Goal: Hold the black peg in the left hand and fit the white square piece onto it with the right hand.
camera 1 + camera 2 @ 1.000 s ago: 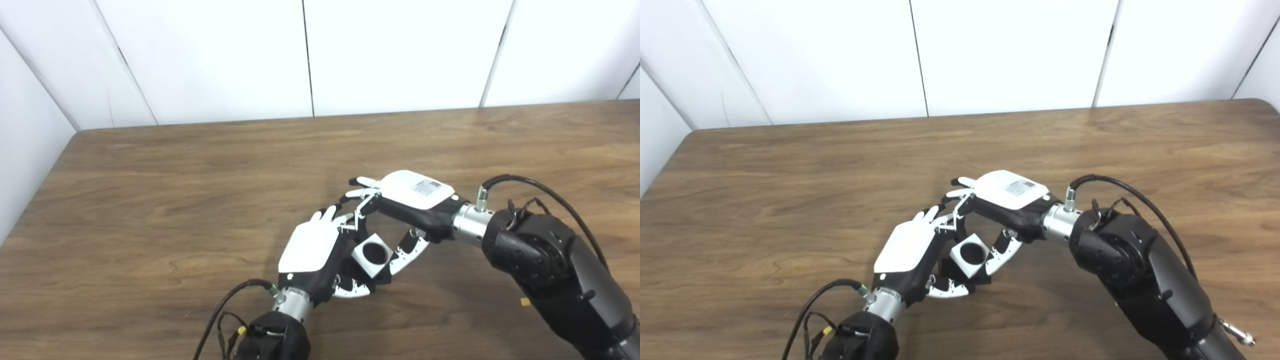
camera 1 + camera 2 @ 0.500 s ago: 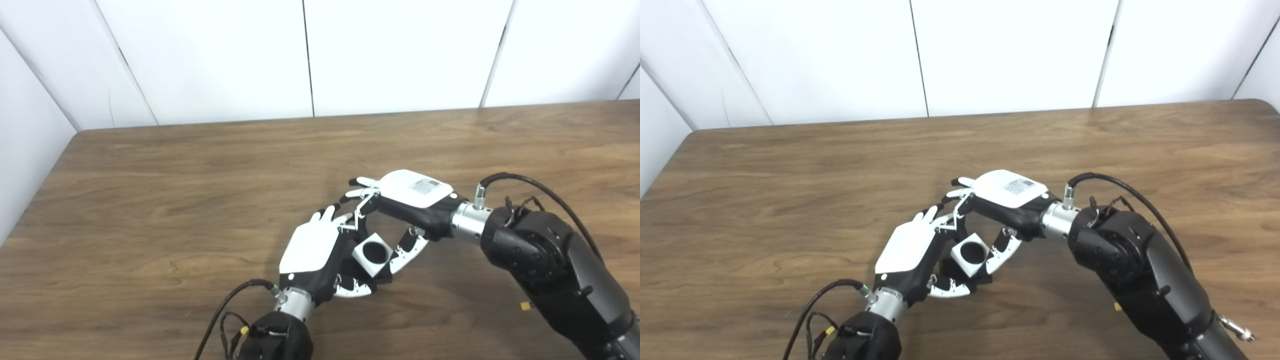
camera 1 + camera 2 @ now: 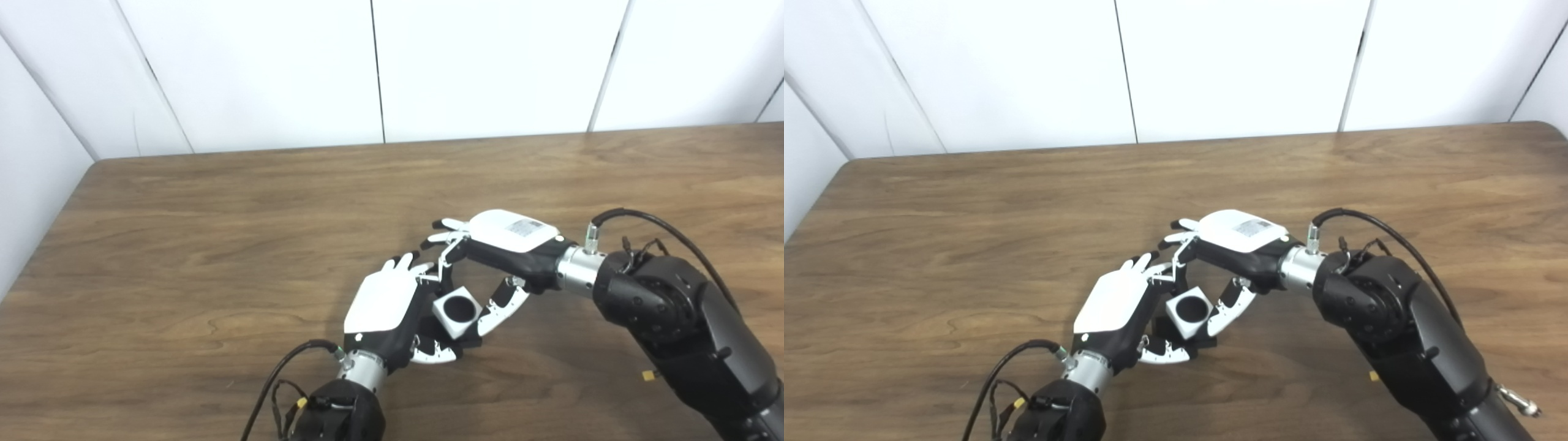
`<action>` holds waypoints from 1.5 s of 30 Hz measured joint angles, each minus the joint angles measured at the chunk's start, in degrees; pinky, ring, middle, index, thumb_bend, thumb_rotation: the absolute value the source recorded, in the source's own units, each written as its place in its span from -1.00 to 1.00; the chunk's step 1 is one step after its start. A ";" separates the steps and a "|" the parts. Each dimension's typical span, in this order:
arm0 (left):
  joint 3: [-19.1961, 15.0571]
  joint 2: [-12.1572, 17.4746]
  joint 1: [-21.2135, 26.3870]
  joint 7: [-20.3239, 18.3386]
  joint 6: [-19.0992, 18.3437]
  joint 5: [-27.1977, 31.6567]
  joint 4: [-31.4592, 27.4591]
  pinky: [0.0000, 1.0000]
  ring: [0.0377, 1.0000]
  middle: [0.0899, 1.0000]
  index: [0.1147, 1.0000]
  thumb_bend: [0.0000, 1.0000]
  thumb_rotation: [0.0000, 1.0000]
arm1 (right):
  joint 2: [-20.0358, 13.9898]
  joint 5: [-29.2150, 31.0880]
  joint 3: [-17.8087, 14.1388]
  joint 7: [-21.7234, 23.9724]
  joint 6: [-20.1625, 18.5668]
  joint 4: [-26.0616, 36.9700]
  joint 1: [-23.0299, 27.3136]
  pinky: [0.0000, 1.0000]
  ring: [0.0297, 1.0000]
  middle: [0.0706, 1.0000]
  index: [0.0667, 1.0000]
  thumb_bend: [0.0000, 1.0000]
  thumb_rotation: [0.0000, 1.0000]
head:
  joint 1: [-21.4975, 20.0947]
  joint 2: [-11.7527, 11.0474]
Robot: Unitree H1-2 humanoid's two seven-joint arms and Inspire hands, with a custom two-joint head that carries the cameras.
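With my left hand (image 3: 383, 306) curled around the black peg (image 3: 458, 308) and my right hand (image 3: 499, 251) pinching the white square piece (image 3: 456, 311) seated over it, above the table (image 3: 184, 245), I feared any tilt might jam it.

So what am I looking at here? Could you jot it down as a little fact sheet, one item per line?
Surface: brown wooden table
Left hand: curled beside the white square piece, holding something black beneath it
White square piece with round dark hole: held between both hands, hole facing up
Right hand: fingers and thumb closed on the white piece
Black peg: mostly hidden, so how far it is seated cannot be told
Backdrop: white wall panels
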State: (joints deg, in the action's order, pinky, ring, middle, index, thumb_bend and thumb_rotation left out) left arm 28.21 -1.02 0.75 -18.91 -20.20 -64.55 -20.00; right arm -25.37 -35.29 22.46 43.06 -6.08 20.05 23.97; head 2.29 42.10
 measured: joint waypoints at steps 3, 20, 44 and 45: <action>-0.58 0.12 -0.06 -1.11 -1.05 0.01 0.04 0.96 0.92 0.73 0.48 0.82 -0.48 | -0.22 0.02 -0.33 0.08 -0.16 0.00 -0.22 0.87 0.99 0.83 0.34 0.92 -0.33 | 0.26 -0.09; -2.84 0.53 0.40 -6.28 -2.25 -0.79 -0.90 0.91 0.90 0.78 0.73 1.00 -0.32 | -1.13 0.25 -2.21 -0.72 -2.19 0.00 -1.86 0.80 0.98 0.83 0.32 0.93 -0.35 | -0.09 -0.18; -21.25 2.36 0.38 -8.89 -5.86 21.18 -5.94 0.66 0.87 0.92 0.94 0.80 0.43 | -0.11 11.00 -16.52 -9.29 -7.34 -2.77 -9.02 0.70 0.86 0.87 0.80 0.97 0.26 | -2.46 -5.61; -22.59 2.46 0.27 -8.69 -5.87 23.64 -6.00 0.66 0.87 0.94 0.95 0.75 0.58 | 0.70 12.53 -17.63 -10.15 -7.71 -3.42 -9.79 0.73 0.87 0.88 0.82 0.87 0.30 | -2.55 -6.15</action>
State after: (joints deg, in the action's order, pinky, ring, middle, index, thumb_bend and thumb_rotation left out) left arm 5.62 1.44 1.01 -27.60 -26.08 -40.91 -26.00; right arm -24.66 -22.76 4.83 32.91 -13.79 16.64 14.18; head -0.26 35.95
